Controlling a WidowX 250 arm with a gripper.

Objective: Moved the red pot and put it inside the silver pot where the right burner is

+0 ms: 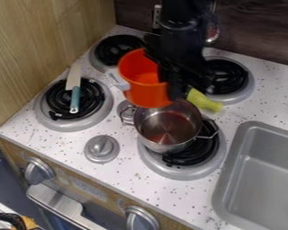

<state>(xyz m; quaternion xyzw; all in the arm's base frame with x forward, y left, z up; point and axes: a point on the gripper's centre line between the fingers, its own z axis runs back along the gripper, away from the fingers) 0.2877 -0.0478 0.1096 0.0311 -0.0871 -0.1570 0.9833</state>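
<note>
Matte-black arm, bulky dark joints.

Soft light, faint shadows, small glints

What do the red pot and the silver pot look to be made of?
The red pot looks like smooth plastic, perhaps enamelled metal: its orange-red is fairly even inside and out. The silver pot seems to be polished metal, likely steel, since its inside shows bright streaks and a reddish, mirror-like tint.
</note>
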